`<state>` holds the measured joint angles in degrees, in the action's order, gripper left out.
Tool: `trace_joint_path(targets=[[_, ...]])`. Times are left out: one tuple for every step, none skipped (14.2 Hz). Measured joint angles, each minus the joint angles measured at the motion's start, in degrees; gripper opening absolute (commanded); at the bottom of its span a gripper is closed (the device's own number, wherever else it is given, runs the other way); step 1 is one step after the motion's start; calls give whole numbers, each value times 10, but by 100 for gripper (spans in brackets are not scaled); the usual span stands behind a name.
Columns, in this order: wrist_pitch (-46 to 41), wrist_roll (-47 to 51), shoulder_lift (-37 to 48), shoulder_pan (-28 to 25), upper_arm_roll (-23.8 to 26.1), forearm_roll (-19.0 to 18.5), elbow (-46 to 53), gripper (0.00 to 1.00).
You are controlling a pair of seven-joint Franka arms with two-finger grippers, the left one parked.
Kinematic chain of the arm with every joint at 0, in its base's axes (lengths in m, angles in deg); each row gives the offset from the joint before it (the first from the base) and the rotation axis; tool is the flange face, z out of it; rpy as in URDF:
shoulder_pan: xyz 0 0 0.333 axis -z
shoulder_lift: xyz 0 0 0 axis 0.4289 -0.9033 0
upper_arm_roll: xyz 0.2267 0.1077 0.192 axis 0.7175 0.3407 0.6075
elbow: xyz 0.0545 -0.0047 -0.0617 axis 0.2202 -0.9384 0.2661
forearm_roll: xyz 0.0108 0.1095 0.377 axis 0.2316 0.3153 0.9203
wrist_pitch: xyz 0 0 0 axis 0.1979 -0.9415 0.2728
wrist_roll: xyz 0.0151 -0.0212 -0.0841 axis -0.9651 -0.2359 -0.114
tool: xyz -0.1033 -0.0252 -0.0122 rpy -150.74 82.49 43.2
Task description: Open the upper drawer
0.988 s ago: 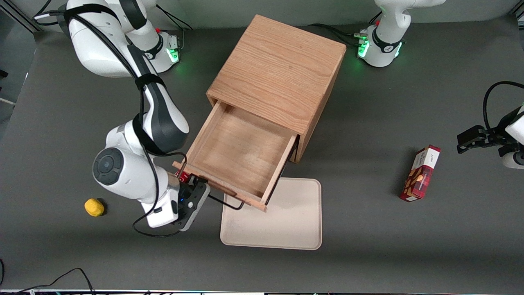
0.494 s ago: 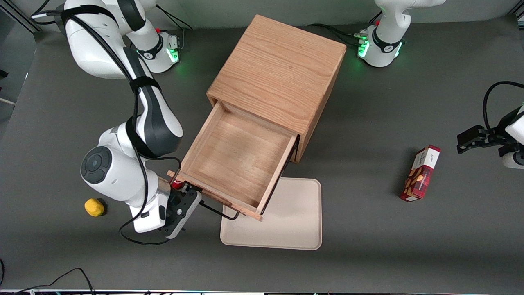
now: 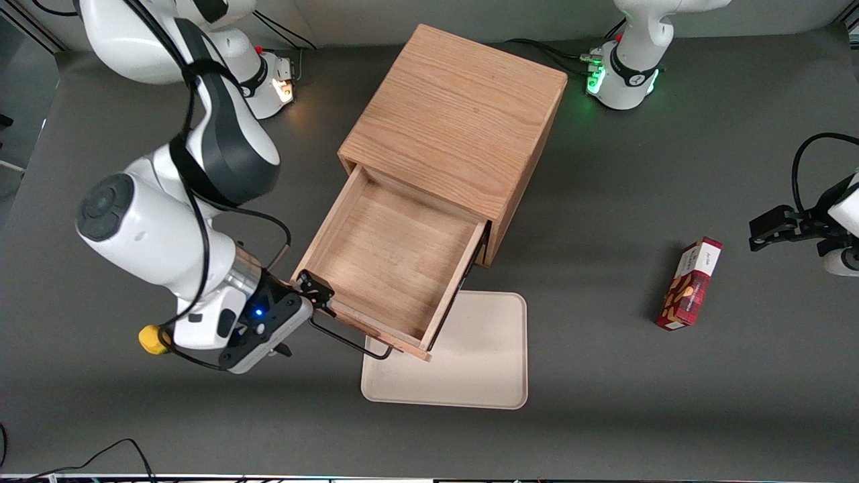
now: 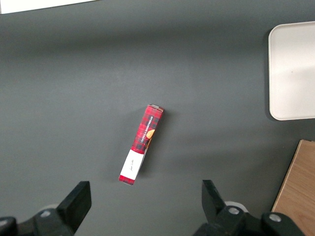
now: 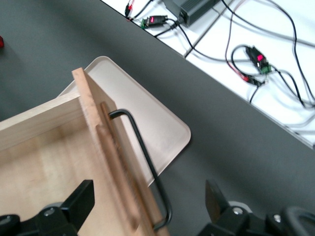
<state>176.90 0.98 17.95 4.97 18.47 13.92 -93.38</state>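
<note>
The upper drawer (image 3: 392,258) of the light-oak cabinet (image 3: 456,114) stands pulled far out and is empty inside. Its thin black wire handle (image 3: 349,342) runs along its front. My right gripper (image 3: 298,318) is open and hovers above the drawer's front corner at the working arm's end, holding nothing. In the right wrist view the gripper (image 5: 147,206) has its fingers (image 5: 74,201) spread wide, with the drawer front (image 5: 106,162) and the handle (image 5: 145,157) below and between them. The lower drawer is hidden under the upper one.
A beige tray (image 3: 470,362) lies on the table in front of the open drawer, partly under it. A small yellow object (image 3: 153,339) sits by my wrist. A red box (image 3: 690,283) lies toward the parked arm's end.
The drawer slid a little farther out, then stopped. My gripper stayed open and rose away from the handle toward the working arm's end.
</note>
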Motion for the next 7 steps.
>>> trace_joint_path(targets=[[-27, 27, 16, 8, -1, 0, -5, 100], [-56, 54, 33, 19, -2, -2, -14, 100], [-75, 89, 55, 30, -3, -13, -29, 100], [-86, 131, 82, 38, -3, -43, -49, 100], [-92, 174, 109, 42, -2, -84, -73, 100], [-103, 215, 135, 44, -1, -118, -96, 100], [-119, 253, 155, 46, 0, -137, -117, 100]])
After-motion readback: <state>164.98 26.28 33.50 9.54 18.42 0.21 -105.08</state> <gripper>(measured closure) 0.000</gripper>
